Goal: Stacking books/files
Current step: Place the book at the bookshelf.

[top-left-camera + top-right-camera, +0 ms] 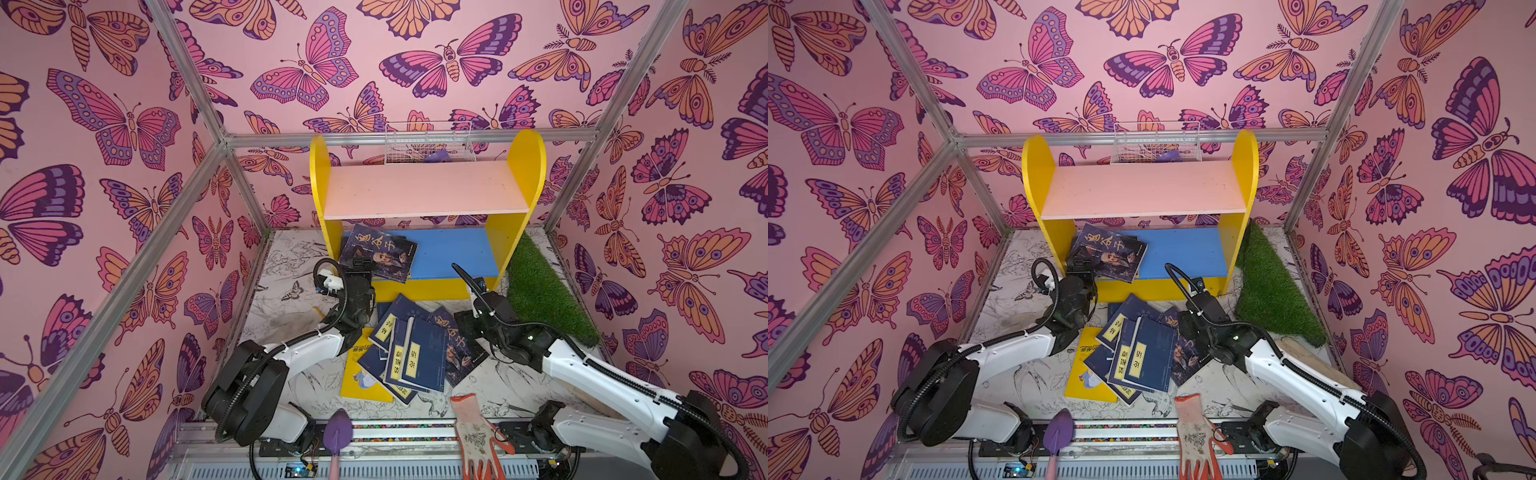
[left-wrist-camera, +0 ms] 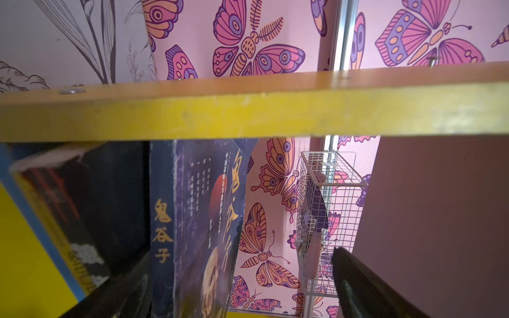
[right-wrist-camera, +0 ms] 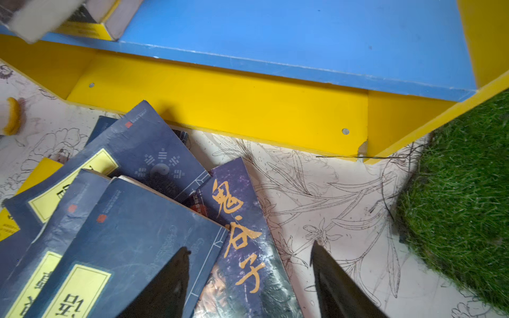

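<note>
Butterfly-print walls enclose a worktop (image 1: 274, 299) covered in line-drawn flowers. A yellow shelf unit (image 1: 528, 174) stands at its back edge.

Location of the books: two groups.
- A stack (image 1: 380, 255) sits at the left end of the unit's blue board (image 1: 453, 253), topped by a portrait cover. At least two more lie beneath; the full number is hidden.
- A loose heap (image 1: 1129, 357) lies mid-worktop, just in front of the unit. I count one yellow cover (image 1: 361, 384), four navy covers (image 1: 424, 353) with yellow labels, perhaps a fifth underneath, and one portrait book (image 1: 459, 353) on the heap's right side.

Left hand (image 1: 360, 266): at the stack, fingers wide apart, gripping nothing.
Right hand (image 3: 250, 247): fingers apart, empty, low over the portrait book.

Governing relation: that book's long axis runs from the unit toward the front edge. The right hand's fingers straddle its outer long edge, one above the covers and one above bare worktop. I judge the right hand the nearer for the next pick; the left is farther off, up at the unit.
</note>
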Robot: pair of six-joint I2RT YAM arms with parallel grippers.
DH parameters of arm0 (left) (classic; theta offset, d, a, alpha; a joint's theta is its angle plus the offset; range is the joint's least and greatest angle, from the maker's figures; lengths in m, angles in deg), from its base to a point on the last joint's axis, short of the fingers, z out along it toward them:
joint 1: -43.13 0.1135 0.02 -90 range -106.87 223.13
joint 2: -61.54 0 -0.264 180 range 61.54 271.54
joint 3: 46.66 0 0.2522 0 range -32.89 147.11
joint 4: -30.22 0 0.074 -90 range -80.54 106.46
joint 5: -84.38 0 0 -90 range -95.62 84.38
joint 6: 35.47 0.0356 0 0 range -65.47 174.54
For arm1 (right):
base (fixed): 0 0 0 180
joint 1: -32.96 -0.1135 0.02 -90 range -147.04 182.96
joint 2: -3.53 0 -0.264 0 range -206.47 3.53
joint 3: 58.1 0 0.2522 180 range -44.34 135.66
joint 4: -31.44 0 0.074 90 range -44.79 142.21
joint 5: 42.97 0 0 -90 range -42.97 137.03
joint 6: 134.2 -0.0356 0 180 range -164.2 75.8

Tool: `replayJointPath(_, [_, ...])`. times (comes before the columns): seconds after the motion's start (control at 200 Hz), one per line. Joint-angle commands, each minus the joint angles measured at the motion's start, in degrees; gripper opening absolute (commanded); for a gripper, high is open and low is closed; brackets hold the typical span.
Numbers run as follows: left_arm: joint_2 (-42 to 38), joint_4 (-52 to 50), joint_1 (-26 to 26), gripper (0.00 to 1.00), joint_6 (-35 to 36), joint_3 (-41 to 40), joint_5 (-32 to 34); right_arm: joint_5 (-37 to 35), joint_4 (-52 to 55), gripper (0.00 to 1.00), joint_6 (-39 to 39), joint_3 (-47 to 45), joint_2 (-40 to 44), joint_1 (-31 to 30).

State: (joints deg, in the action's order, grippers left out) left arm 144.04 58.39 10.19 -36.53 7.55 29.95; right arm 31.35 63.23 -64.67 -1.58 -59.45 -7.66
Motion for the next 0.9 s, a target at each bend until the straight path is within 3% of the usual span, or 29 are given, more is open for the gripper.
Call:
replayJointPath(0.0, [-3.00, -8.46, 0.18, 0.99, -1.77, 0.99, 0.93, 4.68, 1.32, 0.71, 1.47, 4.51, -2.19, -0.49])
replayJointPath(0.19, [-8.96, -16.29, 0.21, 0.99, -1.45, -0.89, 0.87, 8.91, 1.00, 0.71, 5.79, 11.74, -9.27, -3.00])
replayJointPath(0.401, [-21.74, -32.51, 0.16, 0.99, 7.68, -1.57, 0.61, 9.48, 0.32, 0.72, 3.15, 21.93, -18.11, -3.43])
replayJointPath(0.446, [-24.55, -39.39, 0.23, 0.99, 7.73, -1.25, 1.19, 8.45, 0.33, 0.73, 1.25, 24.24, -19.88, -2.95])
replayJointPath(0.591, [-32.13, -53.67, 0.25, 0.99, 6.85, -3.32, 2.34, 14.70, -0.62, 0.73, -5.38, 30.41, -25.30, 0.28])
replayJointPath(0.717, [-38.33, -61.54, 1.00, 0.99, 0.60, -7.50, 1.44, 18.38, -6.34, 0.72, -14.93, 30.89, -28.68, 2.81])
replayJointPath(0.897, [-37.17, -71.34, 2.44, 0.99, 3.78, -6.48, 0.12, 26.25, -23.11, 0.69, -29.90, 25.38, -31.01, 6.86])
